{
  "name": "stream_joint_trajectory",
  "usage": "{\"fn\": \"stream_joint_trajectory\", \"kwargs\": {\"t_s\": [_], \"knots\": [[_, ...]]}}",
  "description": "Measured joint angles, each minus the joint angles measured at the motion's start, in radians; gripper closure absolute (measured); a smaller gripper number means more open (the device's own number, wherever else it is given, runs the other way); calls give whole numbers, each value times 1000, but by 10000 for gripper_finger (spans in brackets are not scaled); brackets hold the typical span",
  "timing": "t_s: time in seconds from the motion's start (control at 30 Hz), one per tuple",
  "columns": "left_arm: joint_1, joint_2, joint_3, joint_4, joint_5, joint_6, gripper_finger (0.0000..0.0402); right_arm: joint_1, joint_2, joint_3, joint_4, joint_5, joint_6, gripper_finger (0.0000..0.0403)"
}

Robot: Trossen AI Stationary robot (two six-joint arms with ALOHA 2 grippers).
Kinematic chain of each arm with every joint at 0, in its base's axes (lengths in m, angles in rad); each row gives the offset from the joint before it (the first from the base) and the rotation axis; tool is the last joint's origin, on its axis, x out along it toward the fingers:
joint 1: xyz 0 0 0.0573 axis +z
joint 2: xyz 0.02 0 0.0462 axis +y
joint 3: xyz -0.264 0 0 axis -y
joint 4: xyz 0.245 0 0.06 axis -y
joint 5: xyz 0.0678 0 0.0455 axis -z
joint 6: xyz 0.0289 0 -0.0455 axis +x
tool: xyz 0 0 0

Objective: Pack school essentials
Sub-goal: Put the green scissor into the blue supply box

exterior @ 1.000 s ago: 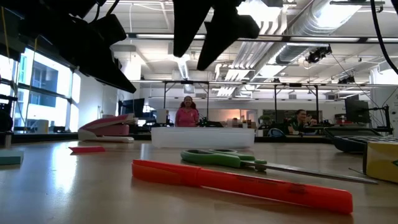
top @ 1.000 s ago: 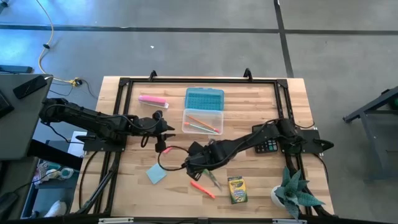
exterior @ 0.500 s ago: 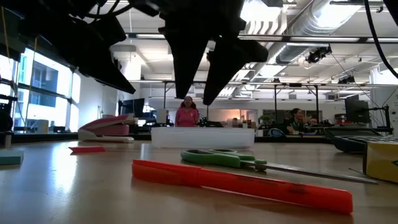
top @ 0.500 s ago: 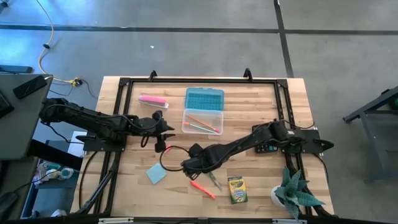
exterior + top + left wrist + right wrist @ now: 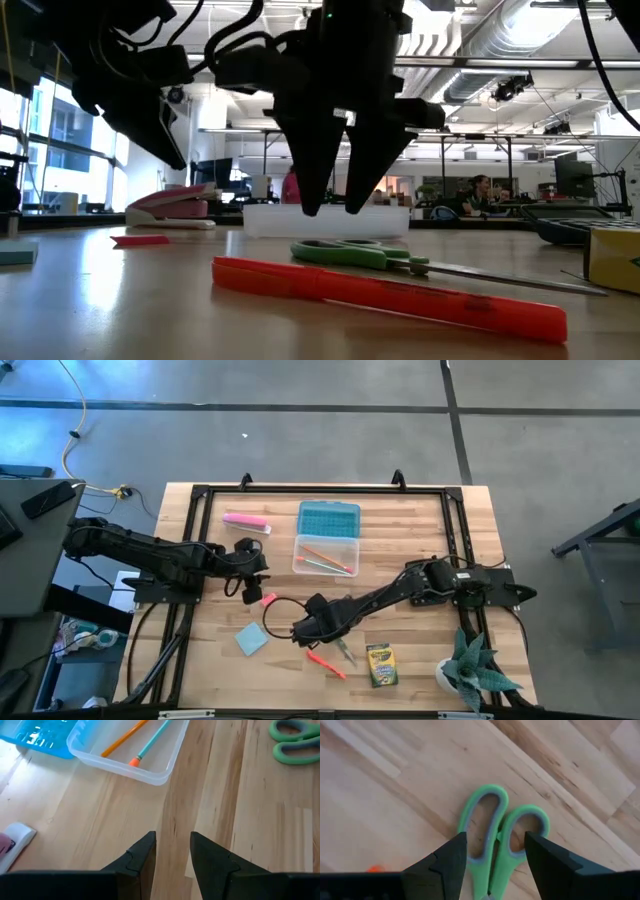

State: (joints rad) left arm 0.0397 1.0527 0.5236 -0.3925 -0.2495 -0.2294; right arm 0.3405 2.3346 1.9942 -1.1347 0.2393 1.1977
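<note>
The green-handled scissors (image 5: 492, 842) lay flat on the table (image 5: 420, 520) at six o'clock from the clear box (image 5: 326, 555); the right gripper (image 5: 494, 851) hung open directly above their handles, not gripping; the left gripper (image 5: 172, 851), empty and slightly parted, waited at nine o'clock.

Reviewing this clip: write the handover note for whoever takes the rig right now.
Right tool: open, over the green scissors' handles, nothing held.
Left tool: open, empty, over bare table.
Done: two pencils lie in the clear case.
Left: scissors, orange marker, short orange piece, blue note pad, crayon box all on the table.
</note>
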Motion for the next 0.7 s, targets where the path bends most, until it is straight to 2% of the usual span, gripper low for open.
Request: {"fn": "stream_joint_trajectory", "kwargs": {"t_s": [0.3,0.7], "knots": [[0,0,0,0,0,4,293,0,20,0,-6,19,29,215],[0,0,0,2,-1,4,291,-3,58,-4,1,-7,34,215]]}}
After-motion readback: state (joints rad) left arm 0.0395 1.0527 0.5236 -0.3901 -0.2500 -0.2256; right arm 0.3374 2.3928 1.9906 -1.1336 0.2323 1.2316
